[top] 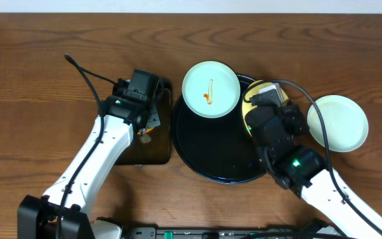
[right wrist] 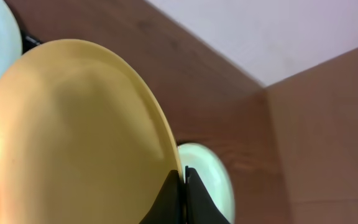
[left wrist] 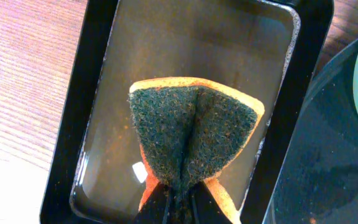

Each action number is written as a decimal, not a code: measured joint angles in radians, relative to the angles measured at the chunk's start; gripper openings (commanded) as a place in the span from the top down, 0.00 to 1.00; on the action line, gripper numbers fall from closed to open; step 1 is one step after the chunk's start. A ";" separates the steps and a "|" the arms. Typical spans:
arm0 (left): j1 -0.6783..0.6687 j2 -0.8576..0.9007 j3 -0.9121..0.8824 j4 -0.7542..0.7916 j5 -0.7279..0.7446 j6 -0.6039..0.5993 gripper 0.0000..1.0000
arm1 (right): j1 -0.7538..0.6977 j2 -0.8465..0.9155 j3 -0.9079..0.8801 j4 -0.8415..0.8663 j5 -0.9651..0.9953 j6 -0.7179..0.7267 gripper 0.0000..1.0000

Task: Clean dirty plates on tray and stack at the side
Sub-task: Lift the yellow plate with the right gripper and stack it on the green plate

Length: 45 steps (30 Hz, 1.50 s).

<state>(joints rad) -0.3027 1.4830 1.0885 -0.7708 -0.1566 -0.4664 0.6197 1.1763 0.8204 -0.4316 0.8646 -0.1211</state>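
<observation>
Well, the wooden table (top: pixel 45 66) carries everything here. The biggest thing on it is the round, glossy black tray (top: pixel 211 149), which spreads out to the left of the right gripper (right wrist: pixel 184 186) and below it. Beside that tray, directly beneath the left gripper (left wrist: pixel 176 194), sits a smaller rectangular dark tray (left wrist: pixel 73 124) whose floor looks wet and brownish.

Then the plates. One pale aqua plate (top: pixel 210 89) lies flat at the far edge of the round tray, just left of the right gripper, with a thin orange-brown streak down its middle. A second aqua plate (top: pixel 337 123) rests on the bare wood to the right of that gripper, off the tray, and its face looks unmarked. The pale yellow plate (right wrist: pixel 73 137) is in the right gripper itself: the two dark fingers are pinched together on its rim and the plate stands tilted up on edge over the tray's right side. Its surface is smooth and shiny, with a faint orange tint near one edge; I cannot tell whether that is sauce.

Smallest is the sponge (left wrist: pixel 191 134), with a dark green scouring face and an orange-yellow edge. The left gripper is clamped on its near end, creasing it down the middle, above the rectangular tray.
</observation>
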 measured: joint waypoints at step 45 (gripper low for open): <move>0.000 0.000 0.000 -0.008 0.000 0.000 0.92 | -0.972 0.118 0.016 0.001 -0.891 0.417 0.56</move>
<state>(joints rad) -0.3027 1.4830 1.0885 -0.7784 -0.1566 -0.4664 -0.3523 1.2945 0.8364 -0.4309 -0.0265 0.2955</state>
